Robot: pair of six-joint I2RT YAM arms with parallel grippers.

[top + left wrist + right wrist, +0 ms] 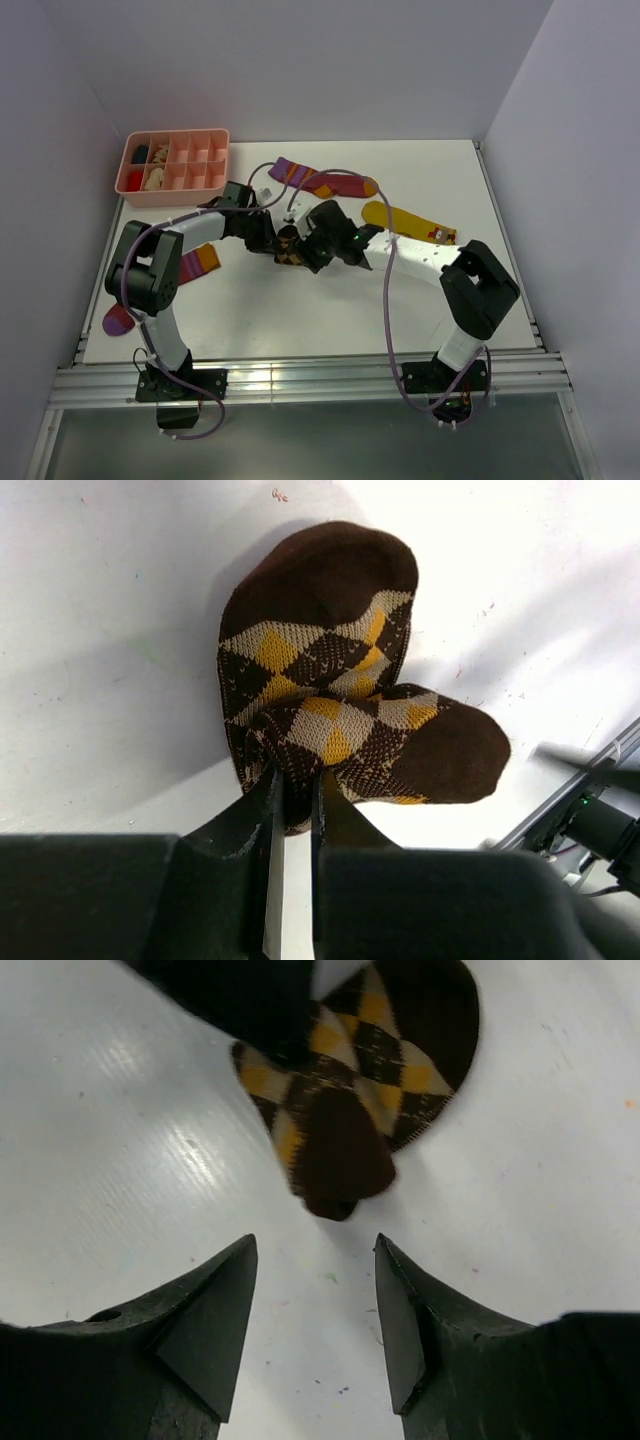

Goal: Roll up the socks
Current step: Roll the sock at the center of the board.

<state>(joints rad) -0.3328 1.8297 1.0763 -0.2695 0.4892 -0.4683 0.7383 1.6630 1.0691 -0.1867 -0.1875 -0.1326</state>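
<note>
White arms [420, 262] bear purple cables [386, 300], black fingers [215, 1330].

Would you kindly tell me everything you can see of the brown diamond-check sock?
The brown diamond-check sock is knitted, dark brown at its rounded ends with tan and yellow diamonds between. It lies folded over itself on the white table. The left pincer is shut on its folded edge; the right pincer stands open, just short of it.

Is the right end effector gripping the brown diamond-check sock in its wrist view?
No, the right end effector is open, with only bare table in the gap, and the brown diamond-check sock lies beyond its tips.
</note>
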